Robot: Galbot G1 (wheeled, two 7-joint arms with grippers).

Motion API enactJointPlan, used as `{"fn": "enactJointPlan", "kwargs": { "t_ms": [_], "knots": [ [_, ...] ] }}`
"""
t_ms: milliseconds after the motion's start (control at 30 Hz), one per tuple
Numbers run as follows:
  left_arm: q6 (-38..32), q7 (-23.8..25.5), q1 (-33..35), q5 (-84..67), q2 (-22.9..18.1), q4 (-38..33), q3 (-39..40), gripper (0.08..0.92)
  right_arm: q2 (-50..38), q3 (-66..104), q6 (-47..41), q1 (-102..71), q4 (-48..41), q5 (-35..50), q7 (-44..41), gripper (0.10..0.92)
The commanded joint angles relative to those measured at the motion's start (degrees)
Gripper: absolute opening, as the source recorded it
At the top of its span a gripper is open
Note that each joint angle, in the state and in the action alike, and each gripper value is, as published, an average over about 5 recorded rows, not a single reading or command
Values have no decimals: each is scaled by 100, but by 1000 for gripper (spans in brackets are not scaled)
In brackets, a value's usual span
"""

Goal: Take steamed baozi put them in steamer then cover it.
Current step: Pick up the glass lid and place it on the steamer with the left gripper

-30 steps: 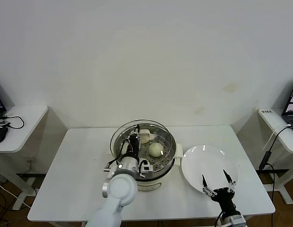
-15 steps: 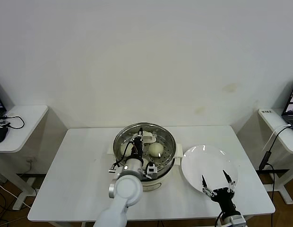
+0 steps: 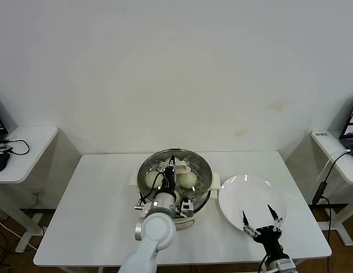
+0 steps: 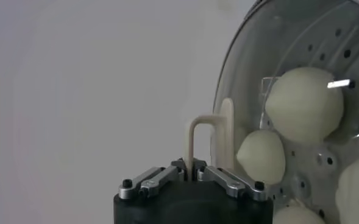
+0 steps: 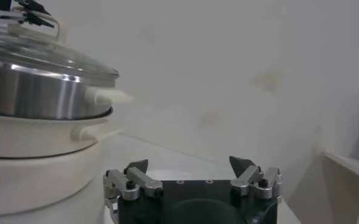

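Observation:
The steamer (image 3: 204,190) stands mid-table on its cream base. The clear glass cover (image 3: 196,166) lies over it, level with the rim. My left gripper (image 3: 172,165) is shut on the cover's cream handle (image 3: 179,166); in the left wrist view the gripper (image 4: 189,167) pinches the handle (image 4: 193,137). Baozi (image 3: 188,178) show through the glass, several of them in the left wrist view (image 4: 304,103). My right gripper (image 3: 259,219) is open and empty at the front right, and shows open in the right wrist view (image 5: 193,164), where the covered steamer (image 5: 39,91) stands beside it.
A flat white plate (image 3: 253,193) lies right of the steamer, just beyond my right gripper. Small side tables (image 3: 23,148) stand to the left and right of the white table (image 3: 97,199). A wall rises close behind.
My left gripper has carried the cover slightly down and to the right over the steamer. The right arm has not moved.

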Motion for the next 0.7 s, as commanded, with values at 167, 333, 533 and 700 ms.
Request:
{"fn": "enactJointPlan", "kwargs": {
  "t_ms": [167, 333, 533, 700],
  "knots": [
    [-83, -32, 42, 102, -69, 32, 7, 145, 3, -16, 3, 1, -2, -6, -5, 823],
    [-146, -127, 74, 106, -99, 10, -12, 149, -4, -20, 1, -2, 5, -3, -6, 823],
    [-160, -203, 224, 33, -15, -307, 29, 297, -2, -37, -7, -2, -1, -15, -5, 823],
    [-194, -238, 528, -64, 206, -796, 82, 453, -1, -44, -13, -11, 2, -30, -6, 823]
  ]
}}
